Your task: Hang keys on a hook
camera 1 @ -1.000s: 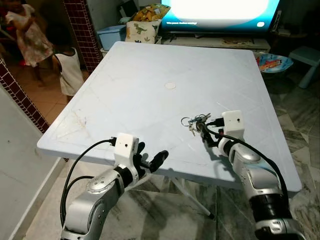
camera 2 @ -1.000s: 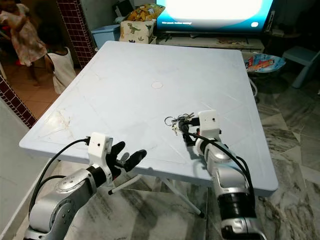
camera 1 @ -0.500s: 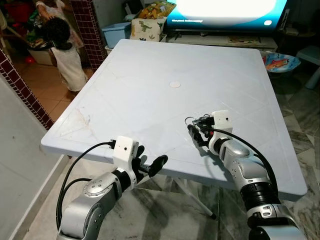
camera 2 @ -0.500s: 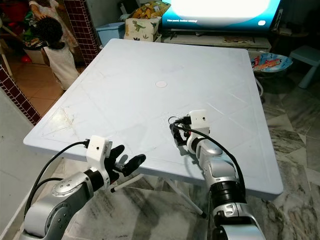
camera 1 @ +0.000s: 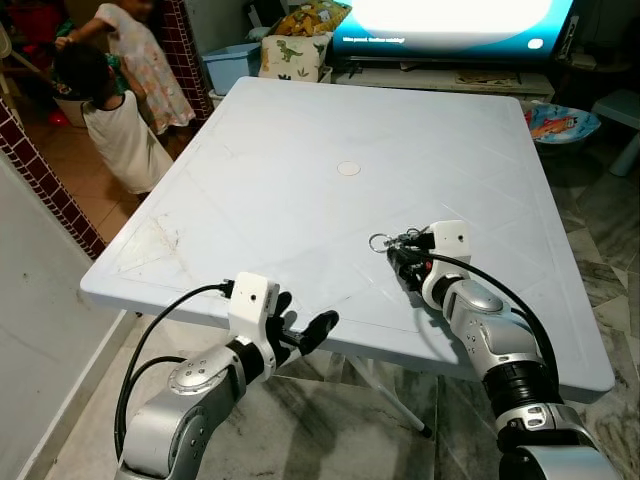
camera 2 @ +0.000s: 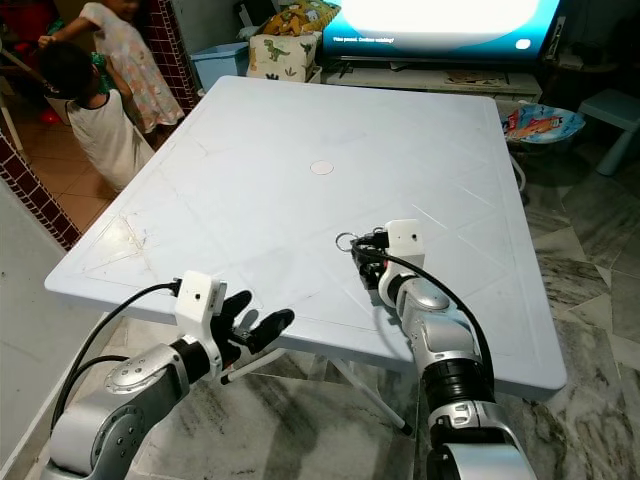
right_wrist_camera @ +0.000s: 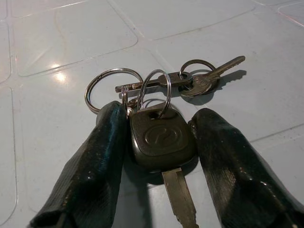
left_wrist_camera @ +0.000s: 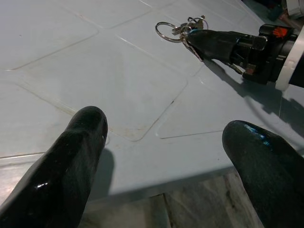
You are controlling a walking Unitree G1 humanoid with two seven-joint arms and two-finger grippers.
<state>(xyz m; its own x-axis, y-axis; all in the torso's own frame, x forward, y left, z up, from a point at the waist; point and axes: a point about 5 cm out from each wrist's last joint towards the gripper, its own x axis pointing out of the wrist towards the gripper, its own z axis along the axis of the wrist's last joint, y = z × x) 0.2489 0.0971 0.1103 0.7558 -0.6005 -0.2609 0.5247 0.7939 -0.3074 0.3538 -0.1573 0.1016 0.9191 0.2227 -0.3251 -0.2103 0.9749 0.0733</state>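
A bunch of keys (camera 1: 386,241) lies on the white plastic table (camera 1: 300,180), right of its middle and toward the front. It has a black-headed key (right_wrist_camera: 160,138), a big ring (right_wrist_camera: 107,88) and smaller keys on rings. My right gripper (camera 1: 400,258) rests low on the table. Its fingers (right_wrist_camera: 102,156) press both sides of the black key head, so it is shut on the keys. My left gripper (camera 1: 303,330) hovers open at the table's front edge, and the keys (left_wrist_camera: 179,29) lie far ahead of it.
Two people (camera 1: 120,90) stand at the left by a brick pillar (camera 1: 190,50). A lit screen (camera 1: 450,20) and a dinosaur-print bag (camera 1: 290,55) are behind the table. A blue stool (camera 1: 625,120) and a colourful dish (camera 1: 560,122) sit at the right, on a marble floor.
The view has shifted. My right gripper has come down and moved slightly, onto the keys. The people at the left have moved. My left arm is still.
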